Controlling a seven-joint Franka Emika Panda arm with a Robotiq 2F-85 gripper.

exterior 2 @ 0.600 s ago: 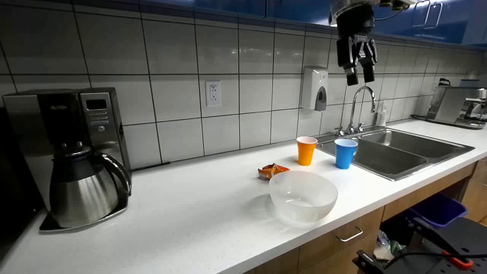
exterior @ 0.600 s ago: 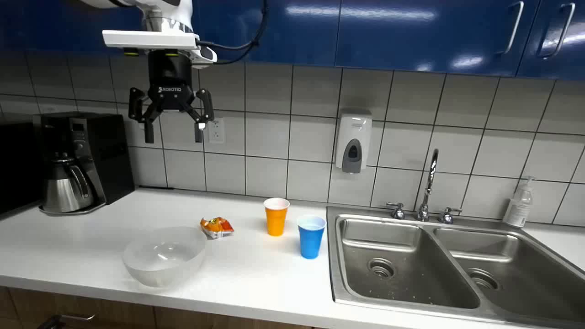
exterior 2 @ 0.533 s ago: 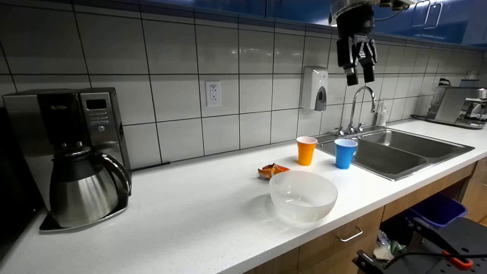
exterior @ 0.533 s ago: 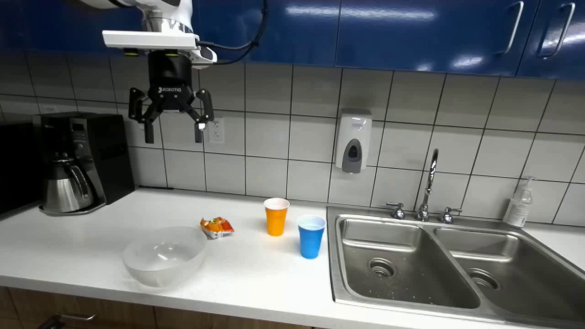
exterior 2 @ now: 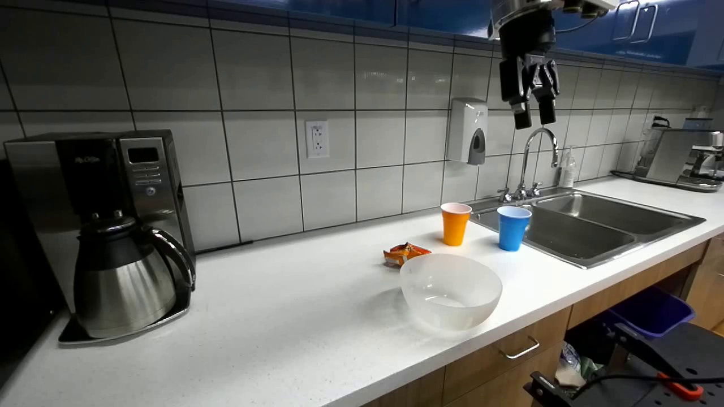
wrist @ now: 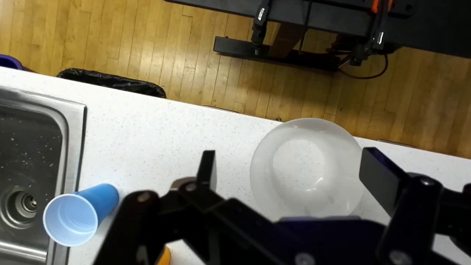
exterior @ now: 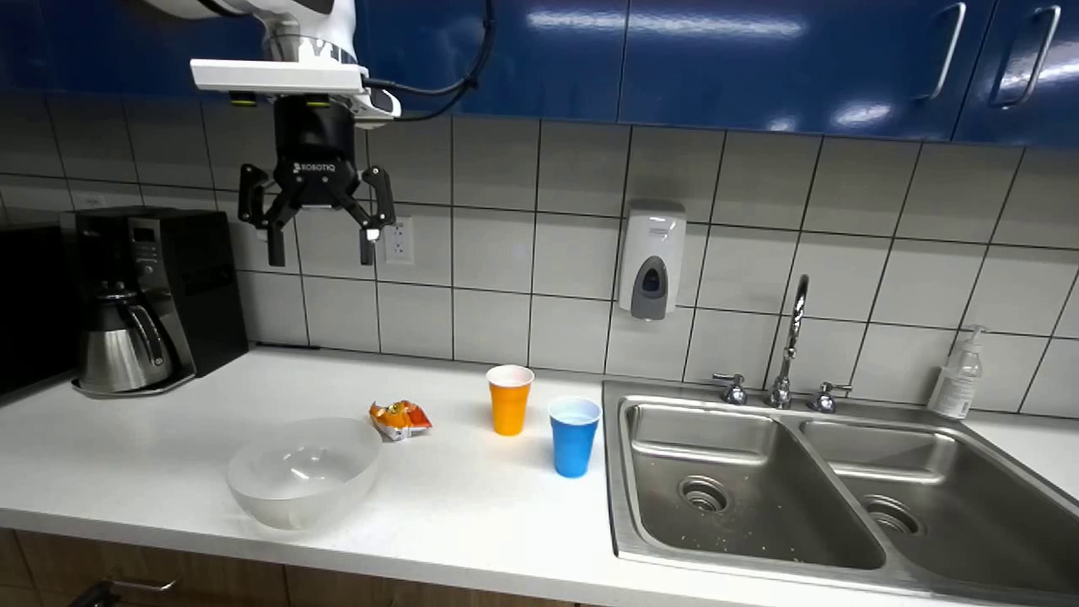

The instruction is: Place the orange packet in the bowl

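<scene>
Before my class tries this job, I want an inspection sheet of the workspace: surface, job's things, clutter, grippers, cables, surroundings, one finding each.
Surface: white counter with a steel sink set in it.
Job's things: orange packet lies outside the bowl, next to it; whether they touch cannot be told.
Clutter: orange cup and blue cup, both upright, between packet and sink.
Grippers: a single gripper, open, holding nothing, high above the counter.
Cables: black cables loop beside the white arm.
Surroundings: coffee maker, tiled wall, wall dispenser, blue cupboards.

Gripper point(exterior: 322, 251) pointing down, fingers point(exterior: 276, 250) spread, white arm point(exterior: 335, 29) above
</scene>
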